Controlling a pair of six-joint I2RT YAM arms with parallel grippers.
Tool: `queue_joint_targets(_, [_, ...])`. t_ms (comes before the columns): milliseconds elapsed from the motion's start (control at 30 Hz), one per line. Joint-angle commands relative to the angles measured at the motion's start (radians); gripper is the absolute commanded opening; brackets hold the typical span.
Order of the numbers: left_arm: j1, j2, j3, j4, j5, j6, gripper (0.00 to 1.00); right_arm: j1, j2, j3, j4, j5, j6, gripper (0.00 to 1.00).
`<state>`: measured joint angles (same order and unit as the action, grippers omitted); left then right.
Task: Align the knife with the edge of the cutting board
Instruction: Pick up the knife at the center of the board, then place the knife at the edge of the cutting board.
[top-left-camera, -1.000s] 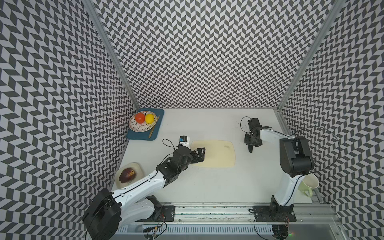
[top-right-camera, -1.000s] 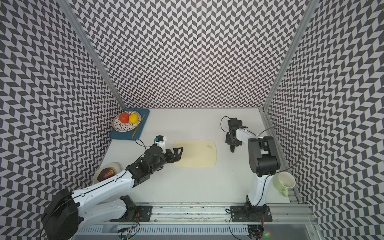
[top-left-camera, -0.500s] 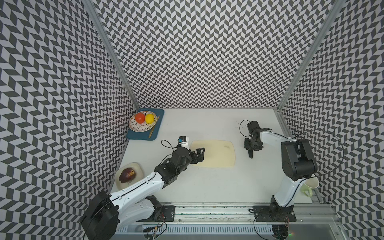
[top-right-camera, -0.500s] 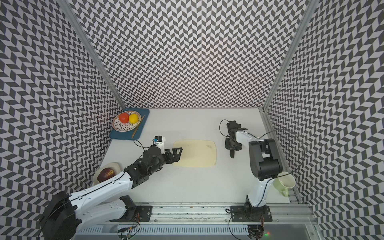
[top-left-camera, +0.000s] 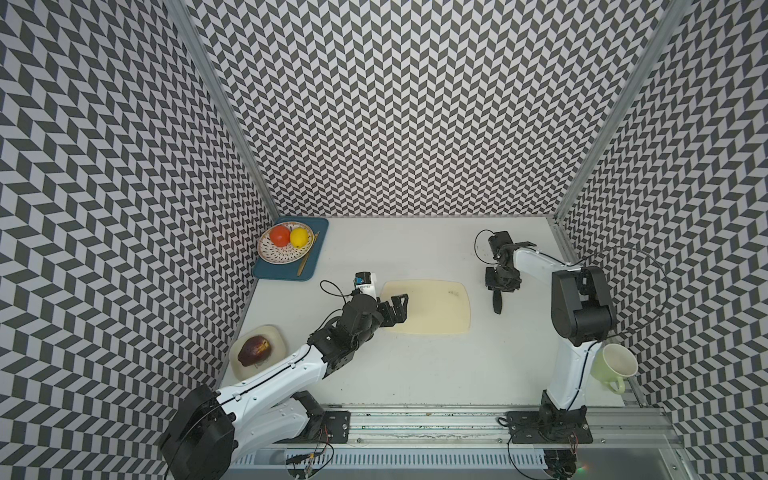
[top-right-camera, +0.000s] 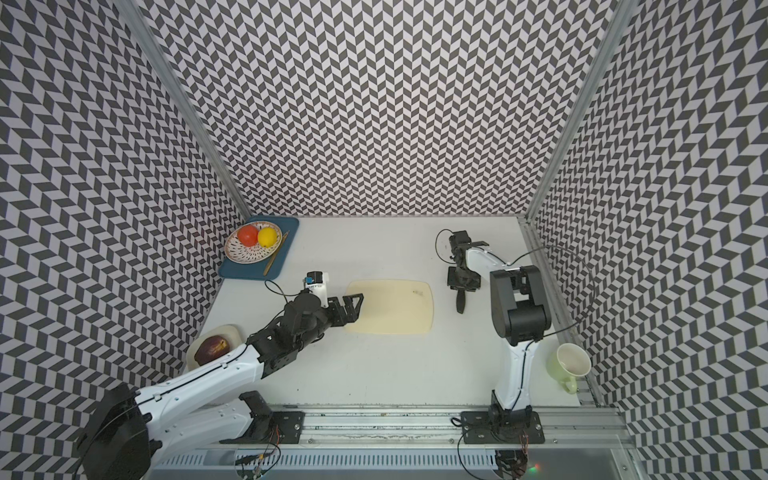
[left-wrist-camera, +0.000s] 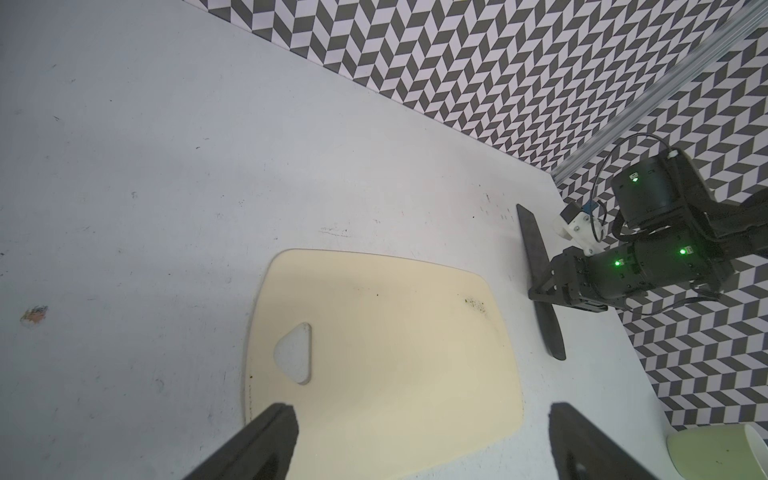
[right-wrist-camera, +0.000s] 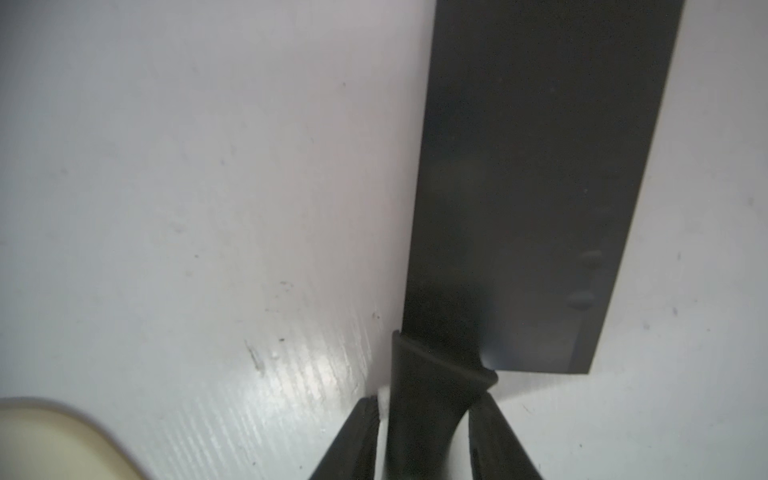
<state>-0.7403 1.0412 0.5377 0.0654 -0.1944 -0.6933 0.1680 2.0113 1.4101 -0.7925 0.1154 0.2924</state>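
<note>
All-black knife (right-wrist-camera: 540, 187), broad rectangular blade and tapered handle, lies flat on the table (top-left-camera: 415, 365) near the cream cutting board (top-left-camera: 432, 307), apart from its short edge; right gripper (right-wrist-camera: 426, 401) straddles the handle, slightly parted; left gripper (left-wrist-camera: 422, 409) spread wide

The robot's links (top-left-camera: 270, 376) are white, its joints (top-left-camera: 582, 299) black with green lights (left-wrist-camera: 617, 262).

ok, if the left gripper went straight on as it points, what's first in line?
The board, right ahead of the left gripper; height is unclear, so it might pass over toward the knife.
</note>
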Motion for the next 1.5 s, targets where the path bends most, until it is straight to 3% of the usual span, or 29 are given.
queue_joint_targets(0, [-0.008,-0.026,-0.013,-0.009,-0.018,0.01,1.0,0.001,0.037,0.022,0.011,0.004,0.008,0.38])
queue_joint_targets(100, [-0.008,-0.033,-0.013,-0.014,-0.027,0.011,1.0,0.001,0.047,0.016,0.014,-0.005,0.008,0.35])
queue_joint_targets(367, [-0.01,-0.033,-0.017,-0.009,-0.025,0.007,1.0,0.001,0.013,-0.029,0.032,-0.004,0.006,0.11])
queue_joint_targets(1033, [-0.011,-0.023,-0.02,-0.002,-0.036,0.006,1.0,0.048,-0.209,-0.052,0.004,0.052,0.04,0.09])
queue_joint_targets(1467, [-0.016,-0.076,-0.033,-0.015,-0.074,-0.023,1.0,0.291,-0.349,-0.154,0.0,0.057,0.146,0.1])
